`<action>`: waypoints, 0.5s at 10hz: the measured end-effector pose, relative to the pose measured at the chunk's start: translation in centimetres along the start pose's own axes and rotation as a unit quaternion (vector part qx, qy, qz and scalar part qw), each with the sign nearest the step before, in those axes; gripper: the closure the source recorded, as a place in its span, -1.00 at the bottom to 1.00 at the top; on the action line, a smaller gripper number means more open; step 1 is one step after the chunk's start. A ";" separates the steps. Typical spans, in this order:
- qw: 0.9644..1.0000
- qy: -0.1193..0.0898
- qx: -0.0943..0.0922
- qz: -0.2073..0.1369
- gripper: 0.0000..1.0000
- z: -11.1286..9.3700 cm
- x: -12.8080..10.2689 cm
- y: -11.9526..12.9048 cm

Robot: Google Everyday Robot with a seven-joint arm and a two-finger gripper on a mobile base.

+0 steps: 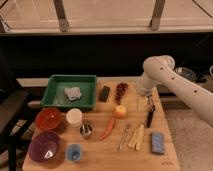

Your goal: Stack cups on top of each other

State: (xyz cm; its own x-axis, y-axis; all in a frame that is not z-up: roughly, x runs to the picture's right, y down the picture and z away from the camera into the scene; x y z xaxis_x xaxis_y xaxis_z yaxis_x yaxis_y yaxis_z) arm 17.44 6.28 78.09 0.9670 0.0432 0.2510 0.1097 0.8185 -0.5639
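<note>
1. Over at the right side of the table [100, 157], the gripper [149, 103] hangs low above the board, its fingers apart and holding nothing.
2. Just below it lies a dark tool [150, 118]. The arm [172, 82] reaches in from the right edge.
3. All three cups sit at the left of the board, well apart from the gripper, and none is stacked.
4. Nearest the middle is the steel cup [86, 131], left of and lower than the gripper, with a red chili [108, 129] just beside it on the gripper's side.
5. Up and left of the steel one stands the white cup [74, 117], close to it. It is just in front of the green tray [55, 92] and beside the orange bowl [48, 119].
6. Lowest is the blue cup [74, 152], near the front edge and next to the purple bowl [46, 146]. It is the farthest of the three from the gripper.
7. Between the cups and the gripper lie a small yellow fruit [120, 111] and some pale utensils [132, 137].
8. A grey sponge [73, 93] rests in the tray, and a blue sponge [158, 142] lies at the front right.
</note>
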 end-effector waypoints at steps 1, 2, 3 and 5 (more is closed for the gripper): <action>1.000 0.000 0.000 0.000 -0.60 0.0 0.0 0.0; 1.000 0.000 0.000 0.000 -0.60 0.0 0.0 0.0; 1.000 0.000 0.000 0.000 -0.60 0.0 0.0 0.0; 1.000 0.001 -0.001 -0.007 -0.60 -0.1 0.0 -0.1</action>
State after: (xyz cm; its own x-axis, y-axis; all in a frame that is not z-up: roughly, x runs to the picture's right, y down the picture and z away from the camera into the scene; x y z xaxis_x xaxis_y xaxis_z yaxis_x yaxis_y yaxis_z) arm 17.46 6.19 78.07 0.9659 0.0305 0.2571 0.1237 0.8181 -0.5616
